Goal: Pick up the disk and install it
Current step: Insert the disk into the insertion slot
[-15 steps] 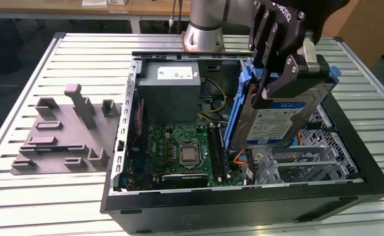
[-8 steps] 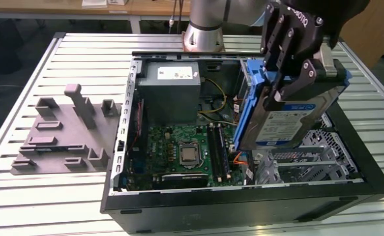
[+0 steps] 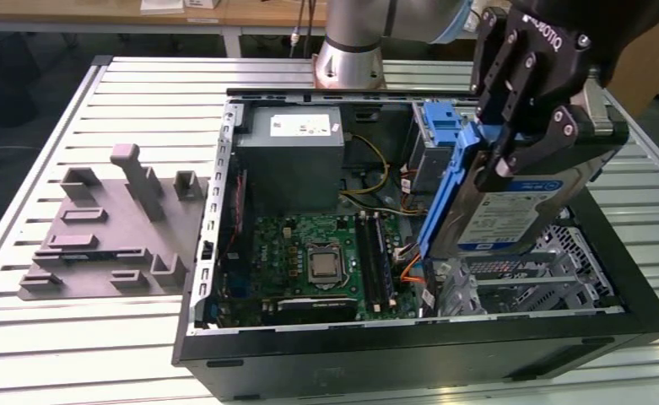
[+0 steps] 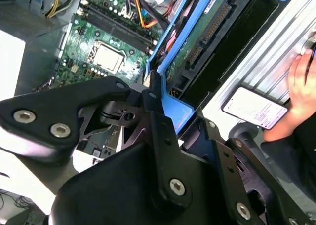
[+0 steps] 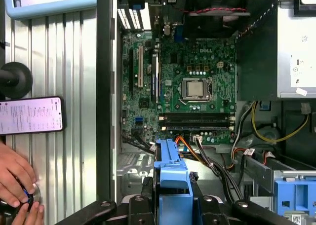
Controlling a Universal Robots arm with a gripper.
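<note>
Fixture block (image 3: 104,228), grey, lies on the slatted table (image 3: 36,354) at nine o'clock of the open chassis (image 3: 419,346) in the exterior view. Inside the chassis, the power supply (image 3: 295,152) sits at eleven o'clock and the motherboard (image 3: 306,257) at seven o'clock. At three o'clock the gripper (image 3: 507,173) is clamped on the disk (image 3: 510,215), with its fingers pinching the blue carrier. The disk hangs steeply tilted, label outward, over the drive cage (image 3: 560,270).

The step in hand appears to be insertion. To do it well:
1. Bring the carrier's long edges parallel to the cage rails before lowering.
2. Reduce the tilt gradually and avoid side load on the plastic carrier.
3. Keep the lower end clear of the cables (image 5: 207,161) near the cage.

The disk's lower end and the cage rails are masked by the disk itself, so contact with the cage cannot be confirmed. In the first wrist view, a person's hand (image 5: 15,180) beside a phone (image 5: 32,115) is cut off at the frame edge.
</note>
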